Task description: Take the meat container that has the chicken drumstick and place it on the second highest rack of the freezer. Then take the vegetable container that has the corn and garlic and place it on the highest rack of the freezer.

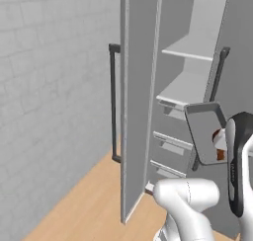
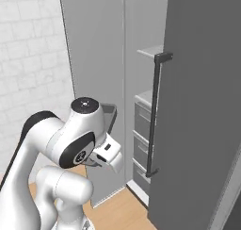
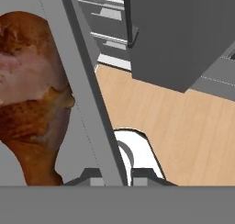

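Meat container, your shallow grey rectangular tray [image 1: 205,131], was up in the air and tipped steeply, sitting at about four o'clock from the freezer's [image 2: 197,130] open shelves. Your two-finger gripper [image 3: 112,175] was clamped tight on the tray's rim. In the hand view, the reddish-brown roasted chicken drumstick [image 3: 30,94] lay against the tray floor at nine o'clock. Your pale grey second highest rack [image 1: 183,89] stood bare, just beyond the tray.
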